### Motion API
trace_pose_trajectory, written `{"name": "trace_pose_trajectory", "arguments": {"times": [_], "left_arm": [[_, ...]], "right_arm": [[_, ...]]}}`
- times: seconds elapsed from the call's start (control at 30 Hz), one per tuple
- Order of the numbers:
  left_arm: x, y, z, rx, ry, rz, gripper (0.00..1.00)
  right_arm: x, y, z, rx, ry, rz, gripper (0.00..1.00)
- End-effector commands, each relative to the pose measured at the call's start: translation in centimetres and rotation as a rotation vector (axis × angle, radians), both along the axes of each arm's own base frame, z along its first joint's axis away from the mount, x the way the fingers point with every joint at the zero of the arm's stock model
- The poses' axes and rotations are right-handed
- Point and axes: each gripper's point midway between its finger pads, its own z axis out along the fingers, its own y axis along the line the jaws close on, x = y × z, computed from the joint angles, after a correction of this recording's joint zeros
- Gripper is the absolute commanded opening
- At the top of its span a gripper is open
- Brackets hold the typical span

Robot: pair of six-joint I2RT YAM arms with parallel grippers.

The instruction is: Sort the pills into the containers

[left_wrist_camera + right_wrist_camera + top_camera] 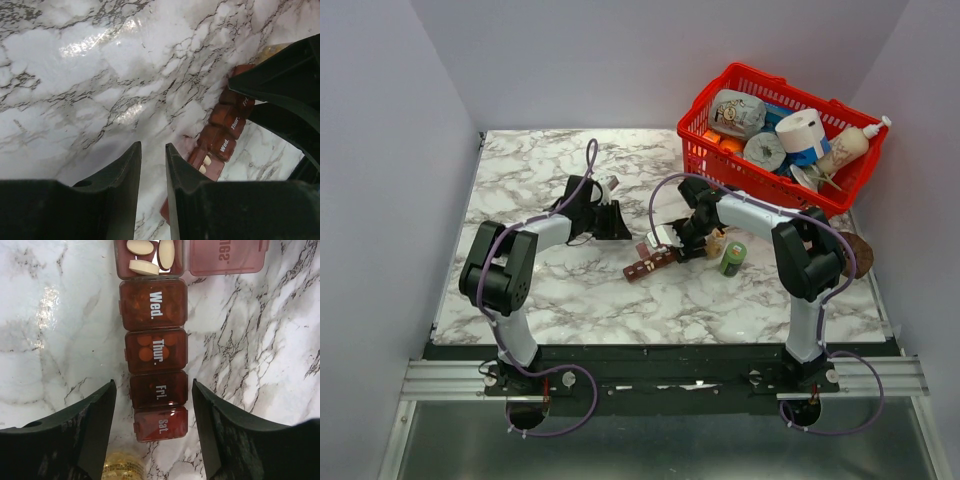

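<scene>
The pill organiser is lying flat on the marble table. It is a reddish-brown strip with its Wed., Thur., Fri. and Sat. cells closed. The cell next to Wed. is standing open with its lid flipped out to the side, and pale pills are resting inside it.

The right gripper is hovering over the organiser's Fri. and Sat. end. Its jaws are standing wide, one finger on each side of the strip, gripping nothing. The left gripper is hanging over bare table beside the organiser's open-cell end, its jaws showing only a narrow gap with nothing between them.

A yellowish bottle is sitting just off the Sat. end, with a green bottle near it, farther from the organiser. A red basket is standing well beyond that end.
</scene>
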Motion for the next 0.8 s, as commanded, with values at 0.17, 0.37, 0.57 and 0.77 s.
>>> {"name": "trace_pose_trajectory", "arguments": {"times": [0.17, 0.37, 0.57, 0.77], "left_arm": [[-0.4, -3.5, 1.7, -0.175, 0.006, -0.122, 0.31], [-1.8, -4.0, 0.9, -0.157, 0.041, -0.158, 0.3], [-2.9, -4.2, 0.8, -0.158, 0.059, -0.188, 0.17], [-4.1, -4.5, 1.9, -0.177, 0.042, -0.222, 0.16]], "right_arm": [[0.7, 0.1, -0.5, -0.015, -0.033, -0.009, 0.63], [0.8, 0.3, -0.5, -0.014, -0.028, -0.024, 0.6], [1.1, 0.5, -0.4, -0.013, -0.024, -0.041, 0.58], [1.3, 0.8, -0.4, -0.014, -0.018, -0.066, 0.54]]}}
